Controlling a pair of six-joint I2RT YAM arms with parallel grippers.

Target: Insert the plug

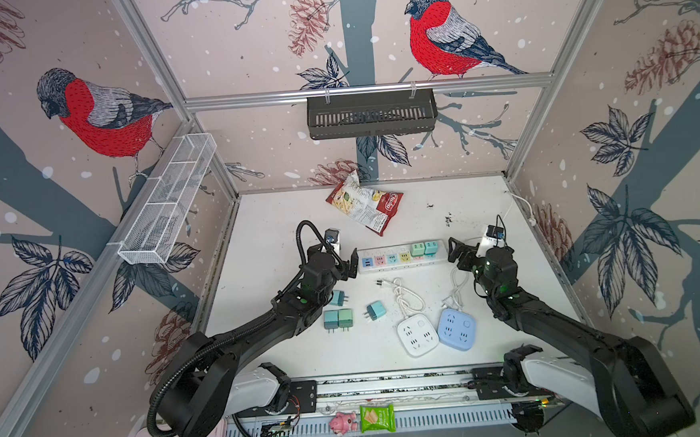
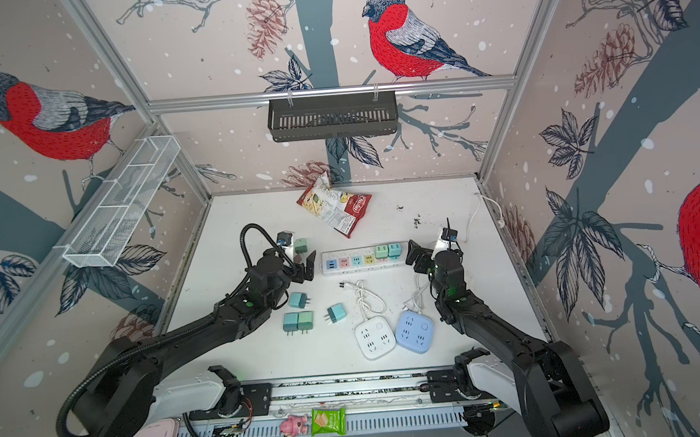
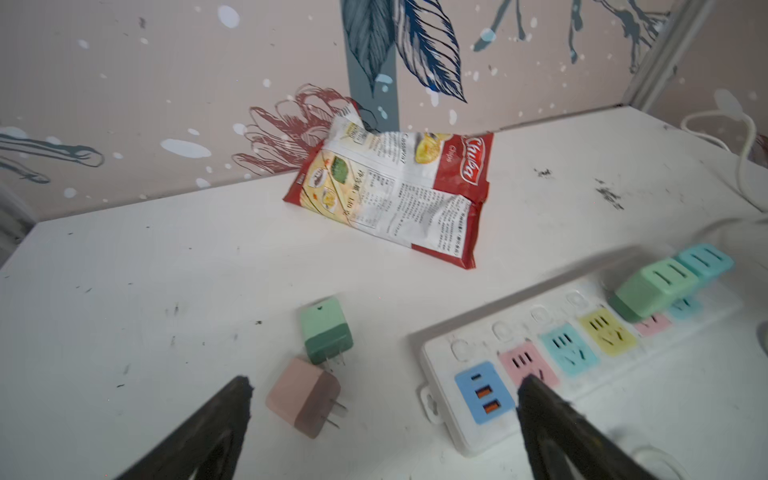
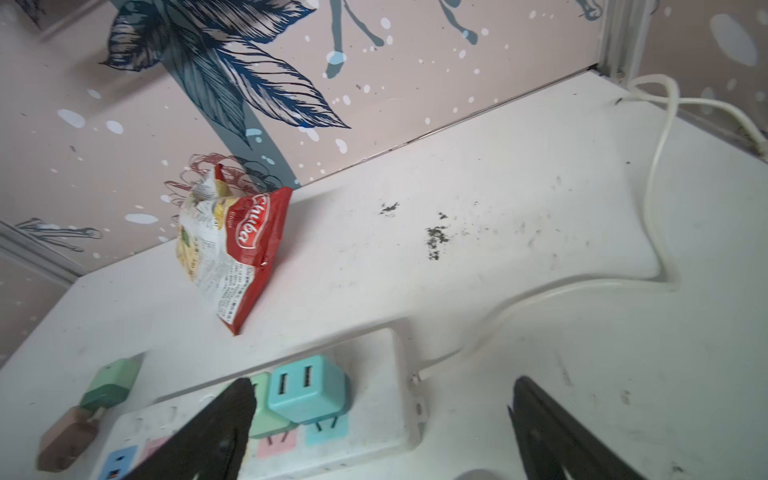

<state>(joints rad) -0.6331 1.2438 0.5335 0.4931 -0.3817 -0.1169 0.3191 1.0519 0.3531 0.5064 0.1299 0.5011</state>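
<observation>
A white power strip [image 1: 389, 267] [image 3: 590, 374] with coloured sockets lies across the middle of the table. A green plug [image 1: 417, 249] [image 4: 262, 413] and a blue plug [image 1: 430, 247] [image 4: 307, 388] sit in its right end, their prongs hidden in the sockets. A pink plug [image 3: 303, 397] and a green plug [image 3: 326, 330] lie loose off its left end. My left gripper [image 1: 351, 265] [image 3: 386, 381] is open at the strip's left end, the pink plug on the table below it and untouched. My right gripper [image 1: 455, 254] [image 4: 383, 384] is open and empty over the right end.
Several teal and green plugs [image 1: 338, 319] lie in front of the strip by the left arm. A white socket cube [image 1: 417, 335] and a blue one [image 1: 457, 328] lie front centre with coiled cables. A chips bag [image 1: 366, 208] lies behind. The strip's cable [image 4: 656, 199] runs to the back right corner.
</observation>
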